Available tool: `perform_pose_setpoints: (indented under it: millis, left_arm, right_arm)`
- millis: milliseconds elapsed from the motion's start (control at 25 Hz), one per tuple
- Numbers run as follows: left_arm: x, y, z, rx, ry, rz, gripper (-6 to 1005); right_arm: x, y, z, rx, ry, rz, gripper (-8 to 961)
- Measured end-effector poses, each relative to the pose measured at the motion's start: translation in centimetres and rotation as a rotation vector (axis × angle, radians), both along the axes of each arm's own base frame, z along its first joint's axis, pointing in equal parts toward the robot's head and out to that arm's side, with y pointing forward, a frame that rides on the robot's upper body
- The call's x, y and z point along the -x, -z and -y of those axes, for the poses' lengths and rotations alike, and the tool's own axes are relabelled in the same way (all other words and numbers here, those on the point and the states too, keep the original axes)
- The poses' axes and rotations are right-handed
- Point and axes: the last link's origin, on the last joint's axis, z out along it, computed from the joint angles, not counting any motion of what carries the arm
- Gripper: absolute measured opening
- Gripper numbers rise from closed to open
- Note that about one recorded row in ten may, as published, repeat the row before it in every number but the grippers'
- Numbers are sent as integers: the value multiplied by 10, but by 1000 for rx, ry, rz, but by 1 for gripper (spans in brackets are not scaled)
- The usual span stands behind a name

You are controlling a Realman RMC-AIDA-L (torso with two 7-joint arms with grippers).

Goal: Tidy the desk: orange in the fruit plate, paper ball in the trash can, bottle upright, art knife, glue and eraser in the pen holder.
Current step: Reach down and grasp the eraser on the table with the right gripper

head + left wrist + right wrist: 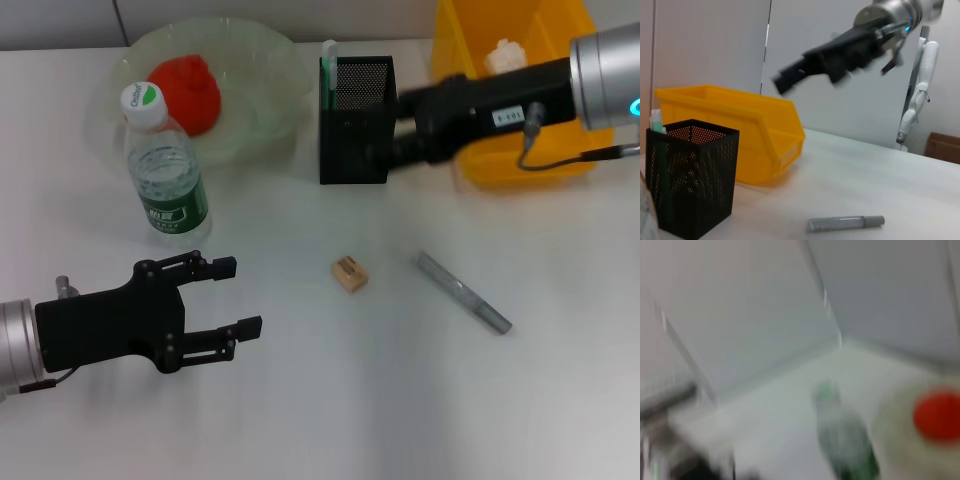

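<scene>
The orange (187, 92) lies in the clear fruit plate (265, 55) at the back left, and blurred in the right wrist view the orange (938, 415) shows again. The bottle (165, 165) stands upright in front of the plate. A paper ball (505, 55) sits in the yellow trash can (520, 165). The glue (329, 55) stands in the black mesh pen holder (355, 120). On the table lie the tan eraser (349, 273) and the grey art knife (463, 292). My left gripper (240, 296) is open and holds nothing, low at the left. My right gripper (400, 125) hovers at the pen holder's right side.
The left wrist view shows the pen holder (692, 175), the yellow trash can (740, 130) behind it, the art knife (845, 223) on the table and the right gripper (787, 77) above them. The bottle (845, 440) appears blurred in the right wrist view.
</scene>
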Motion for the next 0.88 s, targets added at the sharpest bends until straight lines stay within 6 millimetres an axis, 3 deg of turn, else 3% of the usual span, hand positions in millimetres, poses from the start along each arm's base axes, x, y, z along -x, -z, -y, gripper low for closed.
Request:
perform_pose_setpoints:
  millis: [80, 200, 400, 520, 720, 880]
  left_arm:
    - [0, 0, 0, 2, 2, 2, 784]
    - [-1, 0, 1, 2, 3, 3, 784]
    - [-2, 1, 2, 7, 8, 11, 784]
    - [-1, 1, 2, 13, 9, 7, 784]
    - [0, 1, 2, 20, 8, -3, 784]
    - [2, -2, 1, 19, 3, -9, 784]
  right_arm:
    - [8, -4, 1, 57, 1, 173, 794]
    - [16, 0, -4, 120, 23, 412, 792]
    - [31, 29, -3, 194, -31, 726, 790]
    - [33, 48, -2, 206, -77, 793, 788]
    - [30, 84, -6, 184, -120, 771, 785]
    - [26, 102, -7, 158, -136, 752, 783]
